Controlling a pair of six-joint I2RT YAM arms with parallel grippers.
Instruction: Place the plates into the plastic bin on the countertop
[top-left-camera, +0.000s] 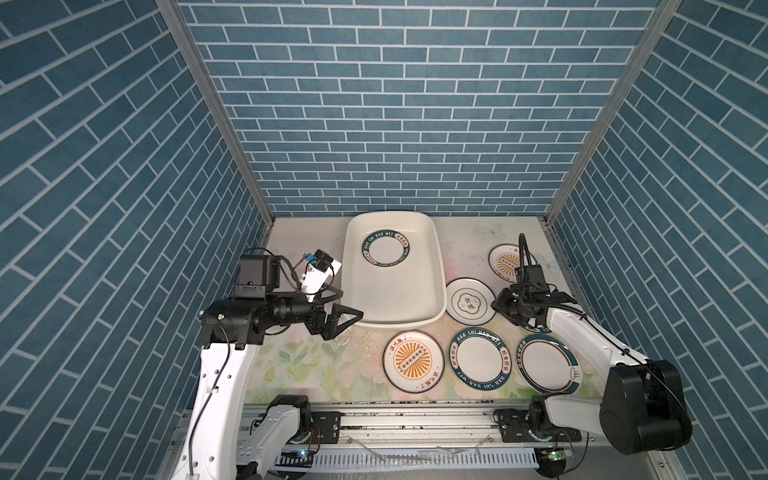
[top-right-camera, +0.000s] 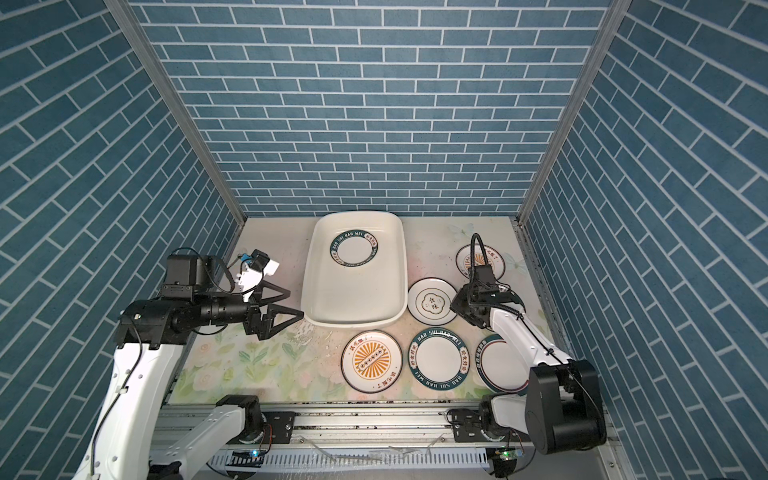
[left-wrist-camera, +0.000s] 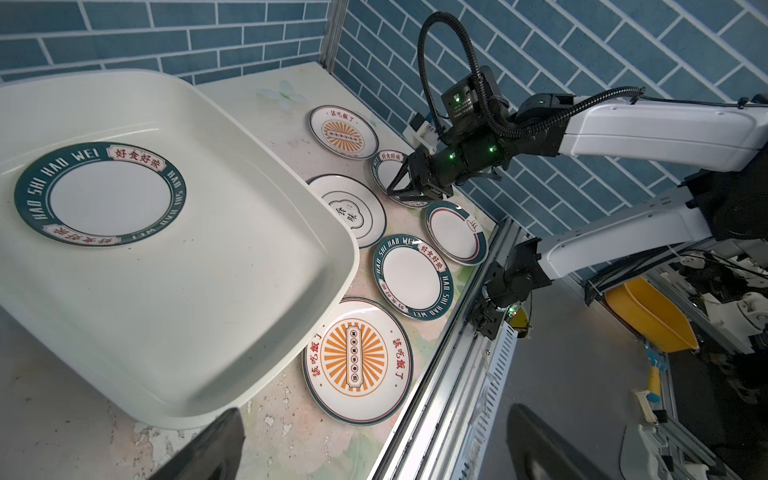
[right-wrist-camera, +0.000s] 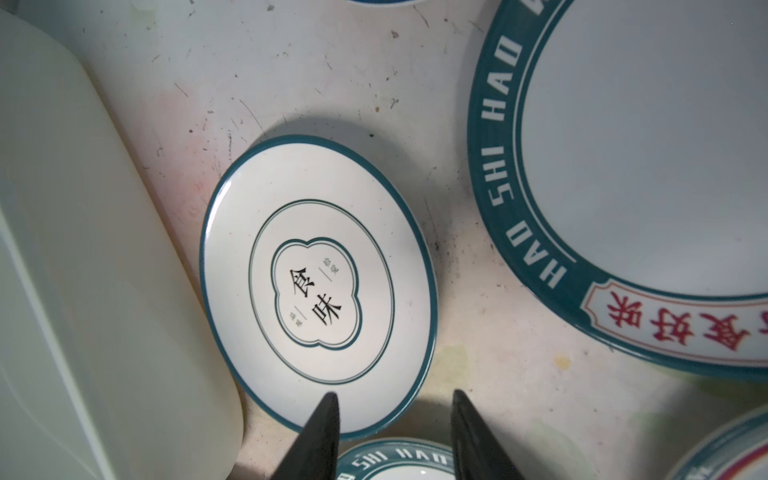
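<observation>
My left claw (top-left-camera: 348, 304) hung spread wide and empty, just beside the near left corner of the large cream-white plastic bin (top-left-camera: 397, 322) at the back of the flower-printed worktop (top-left-camera: 307, 365). In the bin lay one round white plate with a dark teal rim (top-left-camera: 385, 252), lettered "HAO SHI HAO WEI" and "好食好味". My right claw (right-wrist-camera: 392, 399) stood parted, pinching nothing, above the right edge of the white teal-edged plate with a cloud emblem (right-wrist-camera: 318, 291) reading "食味", just right of the bin. The white plate with an orange sunburst centre (left-wrist-camera: 359, 359) before the bin read "該吃飯了".
</observation>
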